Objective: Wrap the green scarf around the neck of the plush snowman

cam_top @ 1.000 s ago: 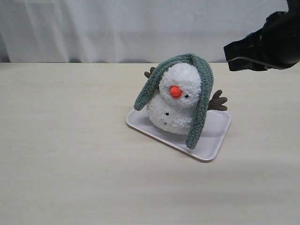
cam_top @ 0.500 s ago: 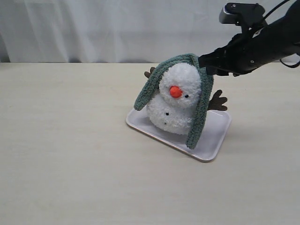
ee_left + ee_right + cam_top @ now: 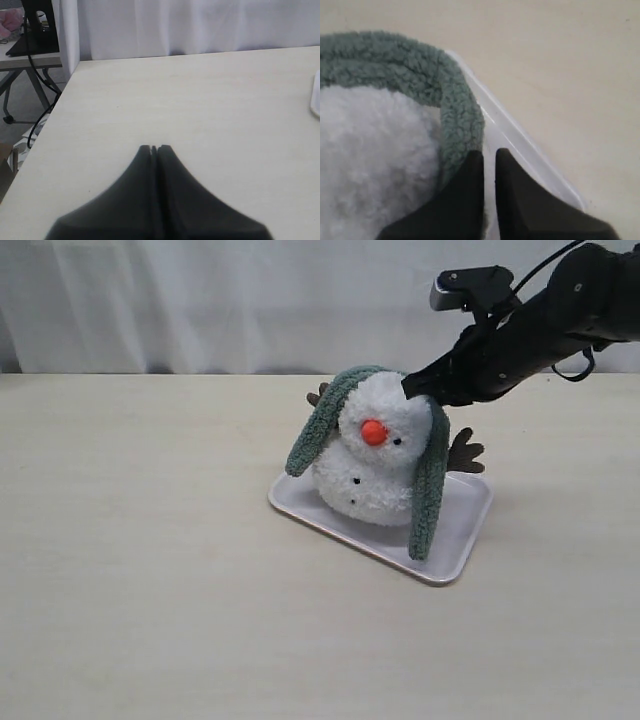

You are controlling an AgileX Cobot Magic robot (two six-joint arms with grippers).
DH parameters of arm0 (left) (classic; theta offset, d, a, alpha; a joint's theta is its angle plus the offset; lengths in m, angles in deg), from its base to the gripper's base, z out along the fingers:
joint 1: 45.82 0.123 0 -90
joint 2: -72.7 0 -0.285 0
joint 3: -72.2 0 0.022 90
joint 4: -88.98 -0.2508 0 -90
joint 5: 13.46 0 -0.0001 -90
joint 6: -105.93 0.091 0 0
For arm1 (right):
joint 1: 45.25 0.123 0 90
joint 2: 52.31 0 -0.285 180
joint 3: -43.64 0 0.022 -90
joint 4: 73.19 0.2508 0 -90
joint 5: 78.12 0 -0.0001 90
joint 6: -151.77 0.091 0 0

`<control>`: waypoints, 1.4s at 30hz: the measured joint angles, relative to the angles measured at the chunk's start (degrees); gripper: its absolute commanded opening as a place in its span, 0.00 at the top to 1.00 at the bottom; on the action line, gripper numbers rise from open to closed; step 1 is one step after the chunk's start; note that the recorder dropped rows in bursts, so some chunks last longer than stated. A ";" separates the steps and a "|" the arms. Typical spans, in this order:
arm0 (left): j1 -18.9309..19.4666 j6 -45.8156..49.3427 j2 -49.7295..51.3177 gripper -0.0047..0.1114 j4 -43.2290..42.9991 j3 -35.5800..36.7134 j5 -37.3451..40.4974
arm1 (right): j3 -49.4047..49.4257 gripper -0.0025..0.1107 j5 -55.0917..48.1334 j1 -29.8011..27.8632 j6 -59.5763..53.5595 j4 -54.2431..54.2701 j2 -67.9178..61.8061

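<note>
Right end effector (image 3: 412, 388), jaws at a narrow slit, touches the green scarf (image 3: 432, 480) draped over the plush snowman (image 3: 370, 485) sitting on a white tray (image 3: 460, 520).

green scarf (image 3: 316, 432) half hides twig arm (image 3: 319, 395)

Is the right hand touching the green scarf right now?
Touching. The right wrist view shows the green scarf running straight into one fingertip of the right hand.
</note>
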 measured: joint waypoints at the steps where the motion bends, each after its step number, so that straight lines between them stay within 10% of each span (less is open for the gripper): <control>1: 0.00 0.00 0.00 0.96 0.00 0.00 0.00 | 0.00 0.94 -1.19 0.00 0.00 -0.39 -0.40; 42: 0.00 0.13 0.00 0.96 0.00 0.00 0.00 | -0.27 0.94 8.39 3.09 1.31 -4.53 -4.38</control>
